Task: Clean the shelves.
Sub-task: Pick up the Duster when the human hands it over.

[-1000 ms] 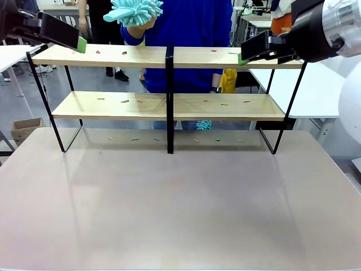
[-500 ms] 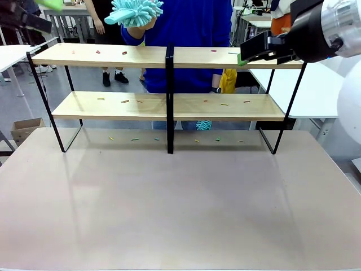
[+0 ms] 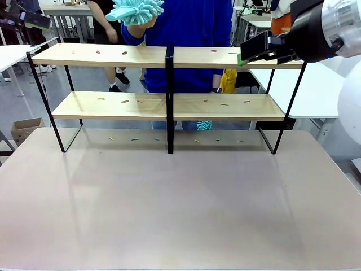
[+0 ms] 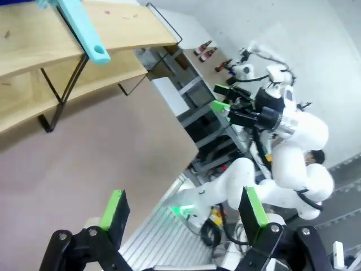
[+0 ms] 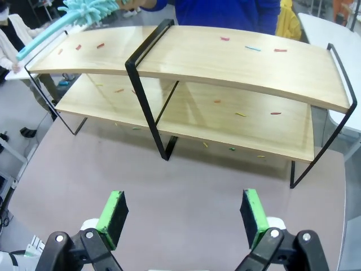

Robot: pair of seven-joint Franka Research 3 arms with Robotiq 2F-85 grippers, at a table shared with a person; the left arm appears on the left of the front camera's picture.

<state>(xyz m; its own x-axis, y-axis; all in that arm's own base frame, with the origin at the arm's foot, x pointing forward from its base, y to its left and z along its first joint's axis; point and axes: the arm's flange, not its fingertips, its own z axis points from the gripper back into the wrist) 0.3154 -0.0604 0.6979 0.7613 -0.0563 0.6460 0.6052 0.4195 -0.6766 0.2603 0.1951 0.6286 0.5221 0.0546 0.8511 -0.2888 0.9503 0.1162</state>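
The shelves [image 3: 113,55] stand at the far side of the table, light boards on a black frame, also seen in the right wrist view [image 5: 225,56] and the left wrist view [image 4: 34,39]. Small coloured scraps [image 3: 124,53] lie on the boards and on the table beneath [image 3: 135,139]. A person in blue holds a teal fluffy duster [image 3: 135,10] [image 5: 90,8] above the upper left board. My left gripper [image 3: 34,20] [image 4: 183,206] hangs open, high off the shelves' left end. My right gripper [image 3: 248,52] [image 5: 182,217] is open beside the upper board's right end, holding nothing.
The pinkish table [image 3: 180,203] stretches bare in front of the shelves. White tables stand at the left [image 3: 11,53] and right [image 3: 321,90]. A cardboard box [image 3: 25,127] sits on the floor at left. Another person's legs [image 3: 115,73] show behind the shelves.
My left gripper has risen from the left end of the upper board up and away to the left. The right arm and the duster have hardly moved.
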